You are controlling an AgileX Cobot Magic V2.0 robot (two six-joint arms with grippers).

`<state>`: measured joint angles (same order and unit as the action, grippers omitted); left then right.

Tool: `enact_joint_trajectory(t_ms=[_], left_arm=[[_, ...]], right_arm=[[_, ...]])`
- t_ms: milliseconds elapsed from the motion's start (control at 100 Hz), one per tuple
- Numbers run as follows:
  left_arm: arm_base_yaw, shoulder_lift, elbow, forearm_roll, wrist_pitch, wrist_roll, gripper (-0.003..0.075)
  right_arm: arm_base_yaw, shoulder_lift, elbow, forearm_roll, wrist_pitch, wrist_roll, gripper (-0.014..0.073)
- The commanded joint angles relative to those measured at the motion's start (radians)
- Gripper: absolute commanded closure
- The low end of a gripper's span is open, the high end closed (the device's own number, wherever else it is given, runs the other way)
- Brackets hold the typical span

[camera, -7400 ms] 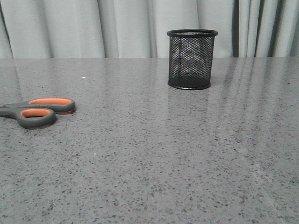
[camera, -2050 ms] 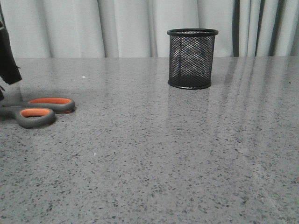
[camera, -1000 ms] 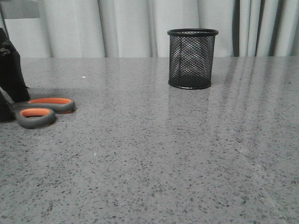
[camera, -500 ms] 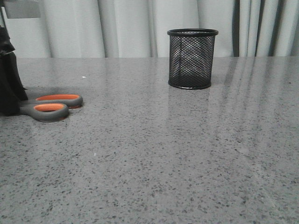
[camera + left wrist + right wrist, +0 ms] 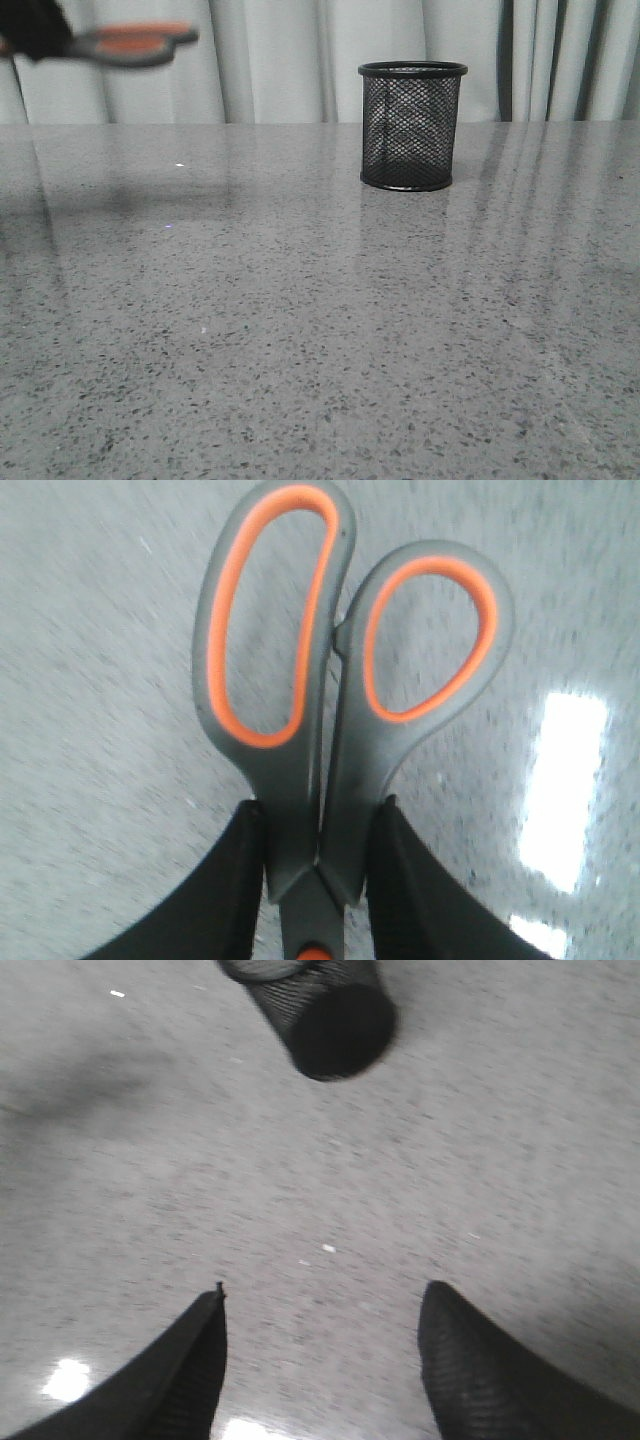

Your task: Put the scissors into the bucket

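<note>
Two end effectors: left clamps scissors near pivot, high above counter, blurred, blades hidden. Right spread, holding nothing. Bucket upright w/ bare counter around.

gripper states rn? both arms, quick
Left gripper: closed on the scissors, lifted off the table.
Right gripper: open, holding nothing.

One low front camera, two wrist cameras

The worktop is viewed low and forward; the bucket, at 1 o'clock, is shared with the right wrist view.
</note>
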<state>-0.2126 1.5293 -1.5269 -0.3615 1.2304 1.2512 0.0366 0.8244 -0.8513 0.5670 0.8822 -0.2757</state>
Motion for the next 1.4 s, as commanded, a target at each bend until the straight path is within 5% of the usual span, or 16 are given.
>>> enact_joint_trajectory(t_ms=[0, 250, 440, 900, 1390], left_arm=[[-0.043, -0.059, -0.079, -0.028, 0.025, -0.091, 0.0741], [-0.226, -0.06, -0.22, 0.029, 0.016, -0.199, 0.0741], [-0.382, -0.06, -0.29, 0.111, -0.04, -0.291, 0.0741], [-0.578, -0.06, -0.331, 0.177, -0.141, -0.366, 0.0741], [-0.618, -0.06, -0.365, 0.119, -0.19, -0.366, 0.0741]], right_arm=[[-0.007, 0.001, -0.033, 0.167, -0.073, -0.098, 0.021], [-0.007, 0.008, -0.033, 0.613, -0.098, -0.356, 0.021], [-0.007, 0.033, -0.037, 0.8, -0.089, -0.459, 0.021], [-0.007, 0.085, -0.137, 0.808, -0.038, -0.479, 0.021], [-0.007, 0.092, -0.137, 0.811, -0.034, -0.489, 0.021]])
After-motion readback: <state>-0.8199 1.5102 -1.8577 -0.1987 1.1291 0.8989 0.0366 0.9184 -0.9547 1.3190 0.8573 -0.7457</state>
